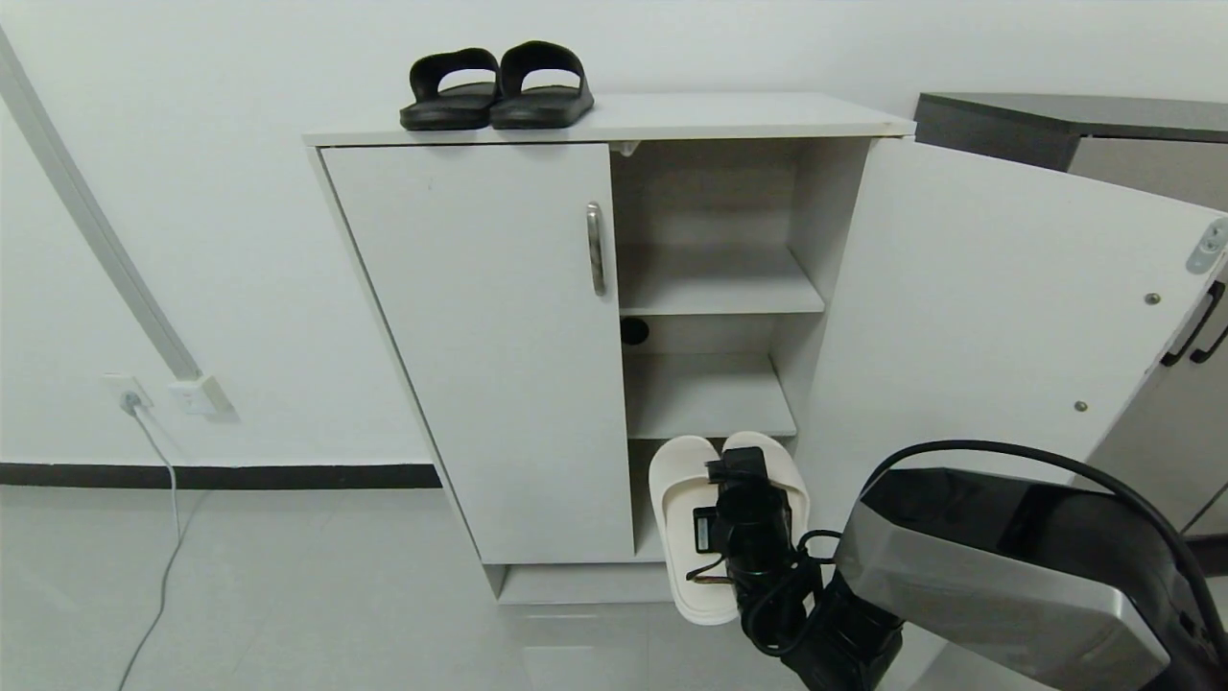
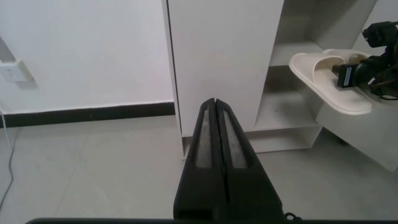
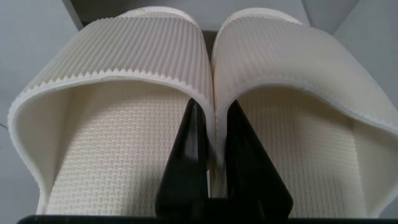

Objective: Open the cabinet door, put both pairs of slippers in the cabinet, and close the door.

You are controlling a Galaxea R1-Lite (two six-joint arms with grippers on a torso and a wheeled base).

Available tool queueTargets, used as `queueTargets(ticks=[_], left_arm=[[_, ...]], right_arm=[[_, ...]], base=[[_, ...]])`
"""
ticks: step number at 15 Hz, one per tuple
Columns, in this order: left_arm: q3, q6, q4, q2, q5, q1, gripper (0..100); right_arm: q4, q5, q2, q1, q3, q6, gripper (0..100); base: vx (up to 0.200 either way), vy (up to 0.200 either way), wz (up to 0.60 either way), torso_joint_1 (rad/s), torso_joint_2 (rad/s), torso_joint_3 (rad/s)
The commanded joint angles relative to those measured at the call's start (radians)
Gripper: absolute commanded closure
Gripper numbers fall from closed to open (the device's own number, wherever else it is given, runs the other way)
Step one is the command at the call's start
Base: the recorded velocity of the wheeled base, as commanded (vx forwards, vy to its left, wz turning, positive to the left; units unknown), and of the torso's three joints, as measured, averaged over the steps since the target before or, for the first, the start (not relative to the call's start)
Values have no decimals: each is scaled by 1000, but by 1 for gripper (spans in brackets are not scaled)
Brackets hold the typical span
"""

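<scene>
Head view: we see the cabinet [image 1: 672, 115] with its right door [image 1: 988, 307] swung wide and its left door [image 1: 480, 355] shut. The black slippers [image 1: 496, 91] sit side by side on the cabinet top. The right gripper [image 1: 741, 472] holds the white slippers [image 1: 683, 523] at the open lower compartment, toes toward the cabinet. Its body hides part of both insoles, and we cannot tell whether the soles touch anything. In the right wrist view the jaws pinch the pair's two inner edges together, and the heel ends are cut off. The left gripper [image 2: 215, 124] hangs over the floor [image 2: 93, 168] near the shut door, jaws pressed together on nothing. A dark round spot [image 1: 633, 331] at the cabinet's back is too small for us to identify.
</scene>
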Motion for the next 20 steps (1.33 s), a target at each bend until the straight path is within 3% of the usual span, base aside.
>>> queueTargets(ticks=[1, 7, 13, 20], left_arm=[[0, 0, 0, 0, -1, 0, 100], [0, 0, 0, 0, 0, 0, 100], [0, 2, 0, 0, -1, 0, 100], [0, 2, 0, 1, -1, 0, 100]], right_arm=[[0, 0, -1, 0, 3, 2, 100], [-60, -28, 1, 0, 15, 10, 100], [-146, -22, -1, 0, 37, -30, 100], [-151, -23, -7, -1, 34, -30, 100]], base=[[0, 0, 0, 7, -2, -198], [0, 0, 0, 4, 2, -191], [0, 0, 0, 8, 0, -24], [200, 0, 0, 1, 2, 0]])
